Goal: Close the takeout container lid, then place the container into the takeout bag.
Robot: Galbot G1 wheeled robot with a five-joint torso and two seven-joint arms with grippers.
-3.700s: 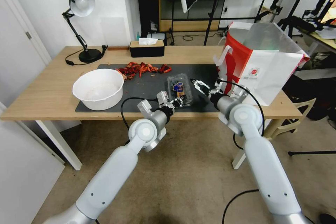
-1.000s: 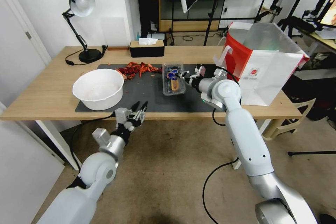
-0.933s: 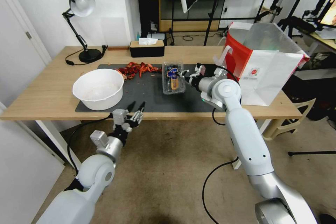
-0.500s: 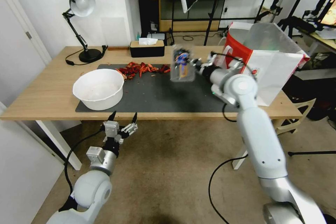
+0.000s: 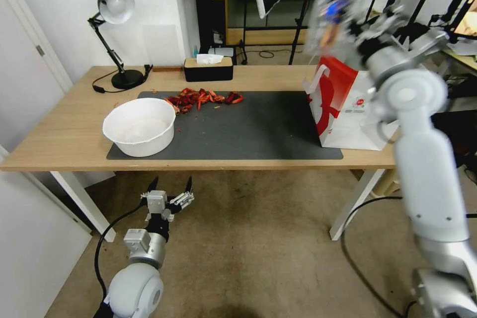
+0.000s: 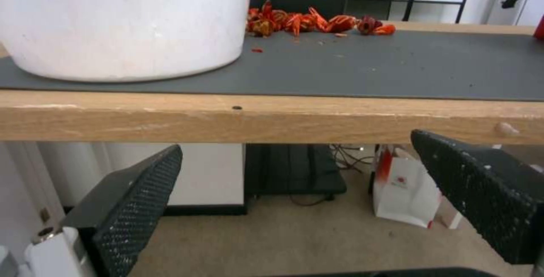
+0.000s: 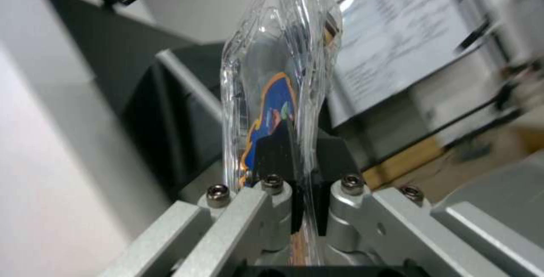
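The takeout container [image 5: 332, 12], a small clear clamshell with a blue and orange label, hangs blurred in the air above the back left corner of the takeout bag [image 5: 343, 109]. My right gripper [image 5: 350, 25] is shut on the takeout container [image 7: 278, 77], whose lid lies closed against the base, seen edge-on between the dark pads [image 7: 279, 154]. The white bag with its red side panel stands upright at the table's right end. My left gripper [image 5: 168, 190] hangs open below the table's front edge [image 6: 272, 120], nothing between its fingers [image 6: 136, 200].
A large white bowl [image 5: 140, 125] sits at the left of the dark mat [image 5: 248, 129], with red scraps [image 5: 201, 97] behind it. A black tissue box [image 5: 208, 68] and a desk lamp [image 5: 114, 7] stand at the back. Another small white bag [image 6: 405, 192] stands on the floor beyond the table.
My right arm has lifted the container off the mat and swung it up and right, to above the bag. My left arm has drawn back and down below the table, fingers open.
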